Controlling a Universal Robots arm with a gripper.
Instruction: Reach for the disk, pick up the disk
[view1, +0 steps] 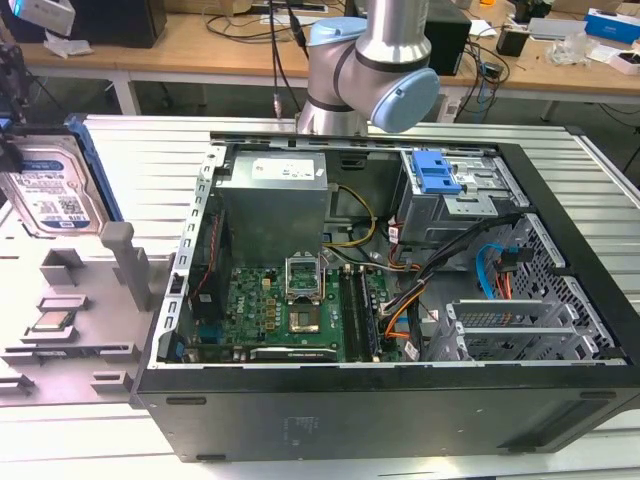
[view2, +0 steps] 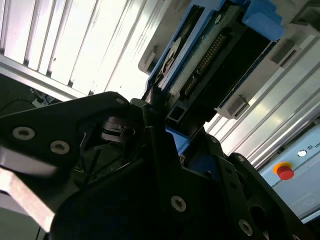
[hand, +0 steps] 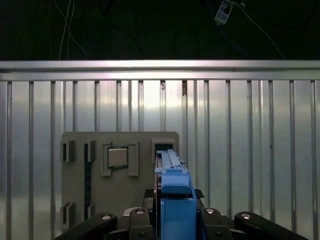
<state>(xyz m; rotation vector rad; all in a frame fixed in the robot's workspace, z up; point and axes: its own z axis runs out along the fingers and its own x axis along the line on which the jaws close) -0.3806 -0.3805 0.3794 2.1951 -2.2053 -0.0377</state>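
Slatted metal table (view1: 150, 140) carries everything. Black computer case (view1: 380, 400) lies open on its side across the middle and the exterior view's right. Inside it are a green circuit board (view1: 270, 310), a grey power box (view1: 275, 195), a blue latch (view1: 435, 175), and orange and blue cables (view1: 487, 272). Grey and blue arm (view1: 370, 65) rises at the case's far side. Wooden benches (view1: 200, 45) with loose gear run along the back. Grey tray (view1: 70, 350) (hand: 120, 195) sits on the table at the exterior view's left, just beside the case, with 1 upright post (view1: 118, 250). Disk (view1: 48, 195) (view2: 210, 52) (hand: 172, 172) stands on edge over the tray's far end, at the exterior view's left margin. Its label faces the exterior camera and a blue bracket runs around its rim; the second wrist view shows its circuit-board face. In the first wrist view its far end lines up with a slot in the tray next to the chip's recess. Can't tell whether it is seated there or just clear. Gripper (hand: 174, 195) straddles the disk's near end, black fingers (view2: 150, 115) pressed against the blue bracket, pinching the disk. Small square silver chip (view1: 52, 322) (hand: 118, 157) lies flat in its own recess of the tray, apart from the disk. Red button (view2: 285, 171) sits on a pale panel past the table edge.
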